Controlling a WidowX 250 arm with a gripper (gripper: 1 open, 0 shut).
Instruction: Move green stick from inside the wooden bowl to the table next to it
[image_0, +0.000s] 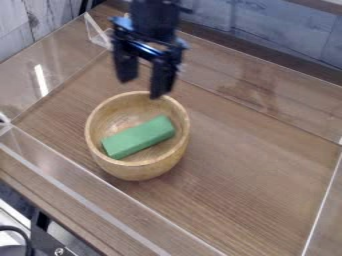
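Observation:
A bright green stick lies flat inside the round tan wooden bowl, angled from lower left to upper right. The bowl rests on the brown wood-grain table, left of centre. My black gripper hangs pointing down just above the bowl's far rim, behind the stick. Its two fingers stand apart, open, with nothing between them. It touches neither bowl nor stick.
Low clear acrylic walls edge the tabletop on all sides. A small clear bracket stands at the back left corner. Bare tabletop lies to the right of the bowl and in front of it.

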